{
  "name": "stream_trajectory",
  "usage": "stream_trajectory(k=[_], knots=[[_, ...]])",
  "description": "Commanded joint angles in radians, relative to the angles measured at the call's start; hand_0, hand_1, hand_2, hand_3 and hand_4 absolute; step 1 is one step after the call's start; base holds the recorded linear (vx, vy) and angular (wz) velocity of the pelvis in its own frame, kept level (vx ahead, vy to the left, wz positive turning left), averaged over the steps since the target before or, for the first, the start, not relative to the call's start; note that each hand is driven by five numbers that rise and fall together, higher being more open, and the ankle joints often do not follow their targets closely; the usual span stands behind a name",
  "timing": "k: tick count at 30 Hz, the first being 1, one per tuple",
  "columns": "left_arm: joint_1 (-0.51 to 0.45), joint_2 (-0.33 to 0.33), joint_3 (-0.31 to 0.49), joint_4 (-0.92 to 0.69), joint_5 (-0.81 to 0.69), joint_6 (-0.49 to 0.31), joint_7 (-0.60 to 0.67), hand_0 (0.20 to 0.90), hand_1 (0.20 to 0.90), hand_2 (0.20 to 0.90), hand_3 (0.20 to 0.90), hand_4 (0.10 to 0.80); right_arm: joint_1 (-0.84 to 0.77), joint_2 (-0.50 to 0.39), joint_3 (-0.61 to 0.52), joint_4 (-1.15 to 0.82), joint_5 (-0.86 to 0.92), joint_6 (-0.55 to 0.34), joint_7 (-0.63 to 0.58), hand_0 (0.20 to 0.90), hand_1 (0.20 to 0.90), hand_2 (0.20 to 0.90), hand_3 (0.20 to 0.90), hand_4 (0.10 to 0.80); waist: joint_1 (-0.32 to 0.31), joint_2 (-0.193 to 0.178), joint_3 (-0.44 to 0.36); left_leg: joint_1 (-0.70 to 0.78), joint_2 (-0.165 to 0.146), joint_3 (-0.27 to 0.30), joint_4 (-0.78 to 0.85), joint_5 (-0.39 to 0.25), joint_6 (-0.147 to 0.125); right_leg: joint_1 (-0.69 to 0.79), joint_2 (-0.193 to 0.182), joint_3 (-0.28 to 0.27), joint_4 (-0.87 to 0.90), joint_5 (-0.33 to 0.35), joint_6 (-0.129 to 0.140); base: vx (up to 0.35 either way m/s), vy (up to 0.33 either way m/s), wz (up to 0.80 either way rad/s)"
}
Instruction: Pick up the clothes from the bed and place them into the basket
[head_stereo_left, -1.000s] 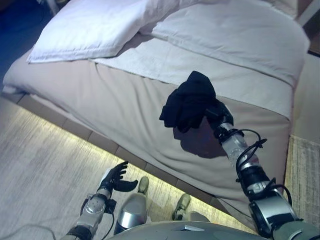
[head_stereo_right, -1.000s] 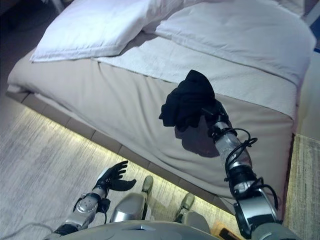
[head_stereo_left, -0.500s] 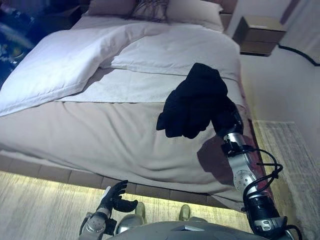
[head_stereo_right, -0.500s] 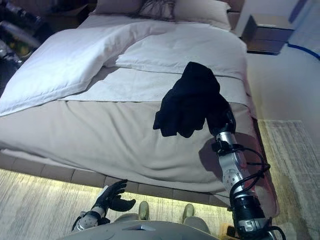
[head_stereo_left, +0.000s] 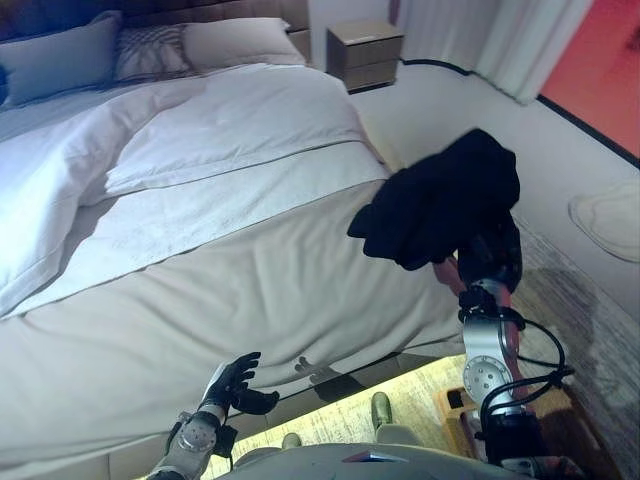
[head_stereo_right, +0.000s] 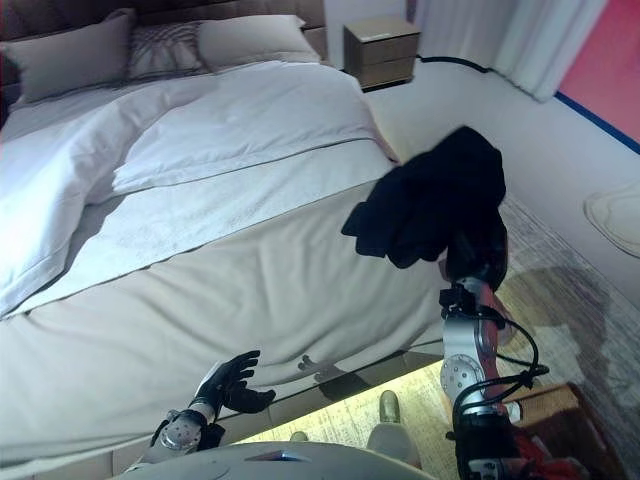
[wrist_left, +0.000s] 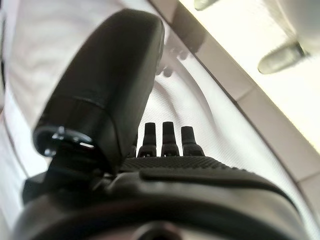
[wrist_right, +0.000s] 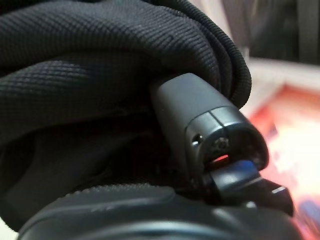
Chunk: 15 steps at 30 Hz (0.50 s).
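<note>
My right hand (head_stereo_left: 494, 258) is shut on a bunched black garment (head_stereo_left: 438, 199) and holds it up in the air past the bed's right side, over the floor. In the right wrist view the black cloth (wrist_right: 85, 75) wraps over the hand, with the thumb (wrist_right: 200, 125) pressed into it. The bed (head_stereo_left: 200, 280) has a beige cover and white duvet. My left hand (head_stereo_left: 233, 382) hangs low by the bed's near edge, open and empty; its straight fingers (wrist_left: 172, 137) show in the left wrist view.
A wooden nightstand (head_stereo_left: 365, 55) stands at the back by the bed's head. Grey and white pillows (head_stereo_right: 150, 55) lie at the head. A light curtain (head_stereo_left: 500, 40) hangs at the back right. A brown thing (head_stereo_right: 545, 415) shows on the floor at the lower right.
The camera has swung to the right, so the bed now lies to the left. My right hand still holds the black garment, which is now off the bed's side over the floor.
</note>
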Motion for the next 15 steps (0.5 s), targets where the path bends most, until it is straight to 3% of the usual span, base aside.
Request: stream_trajectory(k=[1,3,4,5,8,11,15], knots=[[-0.043,0.047,0.019,-0.015,0.000,-0.011,0.027,0.900,0.900,0.900,0.900,0.800,-0.115,-0.030,-0.025,-0.119,-0.036,-0.120,-0.050,0.300,0.300,0.300,0.200,0.100,0.033,0.040,0.022,-0.056,0.011,-0.023,0.013,-0.042,0.036,0.003,-0.060,-0.072,0.267,0.089,0.059,-0.281,0.056,-1.01],[-0.059,0.045,0.013,-0.005,-0.001,-0.007,0.031,0.900,0.900,0.900,0.900,0.800,-0.115,-0.027,-0.015,-0.103,-0.045,-0.114,-0.104,0.300,0.300,0.300,0.200,0.100,0.041,0.046,0.015,-0.081,0.016,-0.011,0.017,-0.024,0.045,0.015,-0.041,-0.078,0.297,0.056,0.040,-0.263,0.016,-0.68],[-0.071,0.043,0.007,0.014,-0.019,-0.004,0.041,0.900,0.900,0.900,0.900,0.800,-0.119,-0.020,0.005,-0.072,-0.031,-0.112,-0.133,0.300,0.300,0.300,0.200,0.100,0.062,0.049,0.009,-0.101,0.026,0.023,0.025,-0.014,0.053,0.059,-0.029,-0.126,0.354,-0.004,0.025,-0.225,-0.004,-0.49],[-0.074,0.042,0.007,0.018,-0.019,-0.006,0.039,0.900,0.900,0.900,0.900,0.800,-0.122,-0.018,0.008,-0.063,-0.032,-0.113,-0.152,0.300,0.300,0.300,0.200,0.100,0.070,0.049,0.006,-0.111,0.031,0.034,0.029,-0.009,0.053,0.068,-0.024,-0.139,0.355,-0.012,0.021,-0.179,0.003,-0.61],[-0.072,0.028,0.027,0.031,-0.055,-0.016,0.044,0.900,0.900,0.900,0.900,0.800,-0.139,0.022,0.056,0.004,-0.054,-0.117,-0.192,0.300,0.300,0.300,0.200,0.100,0.128,0.021,-0.006,-0.156,0.043,0.143,0.043,0.007,0.039,0.191,-0.019,-0.241,0.289,-0.070,0.030,-0.116,-0.066,-1.21],[-0.058,0.002,0.044,0.038,-0.058,-0.033,0.059,0.900,0.900,0.900,0.900,0.800,-0.127,0.043,0.087,0.089,-0.074,-0.120,-0.254,0.300,0.300,0.300,0.200,0.100,0.154,-0.010,-0.017,-0.212,0.081,0.195,0.089,0.035,-0.008,0.277,0.043,-0.256,0.065,-0.104,0.013,-0.081,-0.210,-1.56],[-0.062,-0.015,0.028,0.006,-0.020,-0.059,0.029,0.900,0.900,0.900,0.900,0.800,-0.109,0.039,0.074,0.185,-0.059,-0.126,-0.312,0.300,0.300,0.300,0.200,0.100,0.148,-0.026,-0.015,-0.252,0.116,0.198,0.111,0.053,-0.044,0.278,0.076,-0.256,-0.027,-0.084,-0.008,-0.061,-0.168,-1.15]])
